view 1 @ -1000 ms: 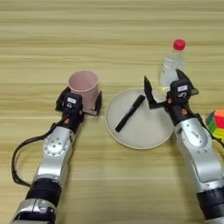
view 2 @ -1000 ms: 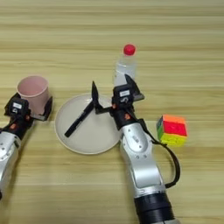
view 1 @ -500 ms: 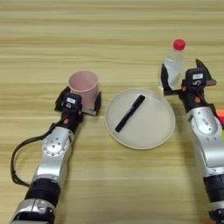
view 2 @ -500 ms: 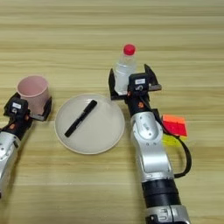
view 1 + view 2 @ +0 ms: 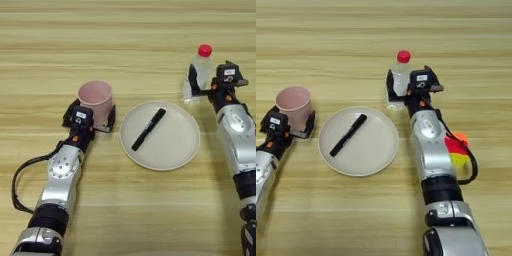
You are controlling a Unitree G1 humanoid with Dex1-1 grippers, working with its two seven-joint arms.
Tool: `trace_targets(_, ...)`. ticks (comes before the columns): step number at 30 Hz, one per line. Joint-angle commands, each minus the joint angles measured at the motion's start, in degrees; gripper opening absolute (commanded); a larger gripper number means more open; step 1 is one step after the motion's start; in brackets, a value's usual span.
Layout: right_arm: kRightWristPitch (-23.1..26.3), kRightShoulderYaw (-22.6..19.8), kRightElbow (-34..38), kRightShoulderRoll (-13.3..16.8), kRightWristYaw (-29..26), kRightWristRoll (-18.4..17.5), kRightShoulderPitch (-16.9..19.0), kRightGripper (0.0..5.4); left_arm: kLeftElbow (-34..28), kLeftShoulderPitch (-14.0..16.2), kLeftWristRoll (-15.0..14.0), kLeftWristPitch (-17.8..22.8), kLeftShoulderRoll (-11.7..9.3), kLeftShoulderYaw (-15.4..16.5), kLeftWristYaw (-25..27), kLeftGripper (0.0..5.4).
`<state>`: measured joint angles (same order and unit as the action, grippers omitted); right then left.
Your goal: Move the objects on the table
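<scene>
Pen already lies in the plate, right gripper spread in front of the bottle, left gripper seemingly straddling the cup, neither lifted yet.

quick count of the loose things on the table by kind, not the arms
cup: 1
water bottle: 1
pen: 1
plate: 1
colour cube: 1
total: 5
</scene>
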<state>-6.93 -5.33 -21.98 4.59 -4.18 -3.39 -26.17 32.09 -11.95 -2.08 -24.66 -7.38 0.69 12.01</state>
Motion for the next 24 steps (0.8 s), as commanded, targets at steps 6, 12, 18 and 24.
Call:
trace_targets(6,-2.7,-0.9,-9.4,0.3,-0.9,-0.8,-6.7,5.4,-0.3,0.4,0.6,0.9,-0.6,-0.1,0.2,5.39)
trace_targets(12,-4.2,-1.5,-14.8,0.1,-2.1,-1.6,-9.4,5.4,-0.4,0.5,0.5,0.9,-0.7,-0.1,0.3,5.39)
trace_targets(18,-5.5,-2.3,-20.6,0.3,-2.9,-2.3,-12.1,5.4,-0.5,0.6,0.5,0.9,-0.8,0.0,0.3,5.39)
trace_targets(24,-7.2,-3.2,-25.8,1.0,-3.2,-2.5,-14.4,5.4,-0.6,0.7,0.6,0.9,-0.7,0.0,0.1,5.39)
